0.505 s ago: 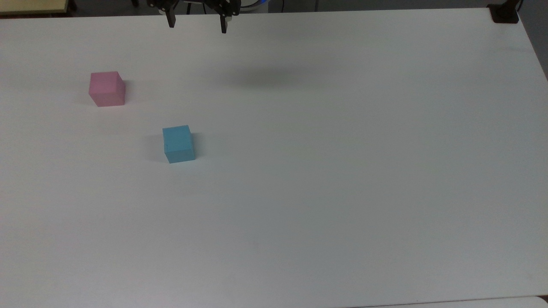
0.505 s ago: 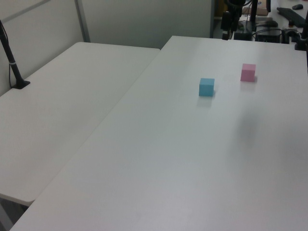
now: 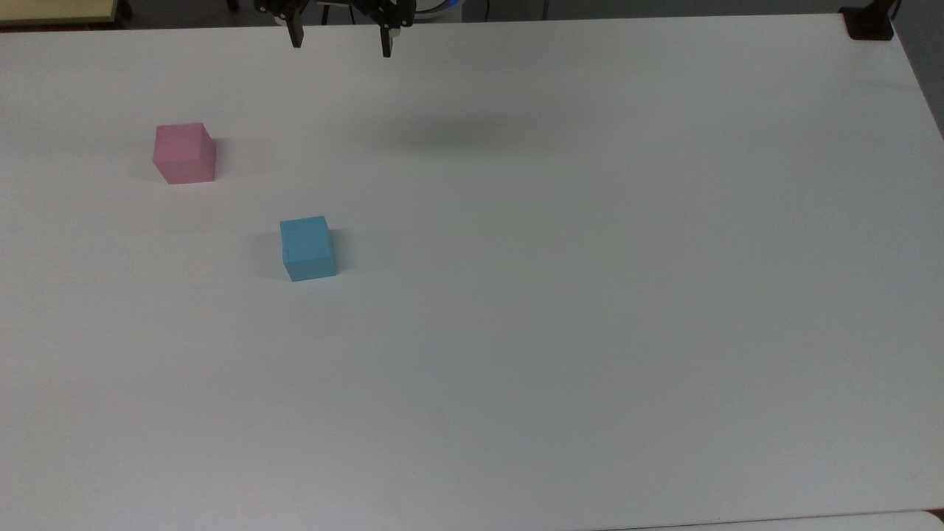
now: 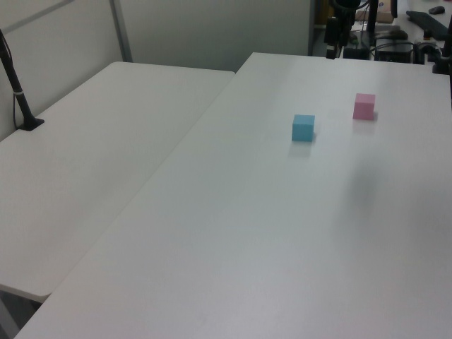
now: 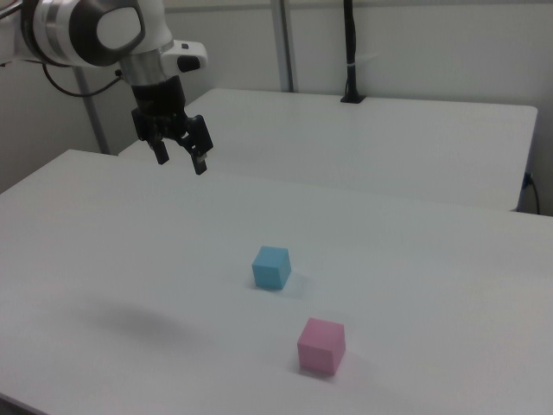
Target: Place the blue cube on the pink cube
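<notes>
Across the white worktop (image 3: 590, 295) nothing is sitting but two cubes, both lying flat and well apart from each other; no container is standing on it. High above it, the gripper (image 5: 179, 154) is hanging with its fingers (image 3: 296, 35) spread wide, holding nothing. Below and toward the right view's right, the blue cube (image 5: 271, 266) is resting square-sided, with the pink cube (image 5: 321, 346) waiting in front of it.

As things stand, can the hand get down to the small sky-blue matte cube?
Probably yes: the open hand hangs above the white table, and the small sky-blue matte cube stands alone, apart from the pale pink matte cube.
</notes>
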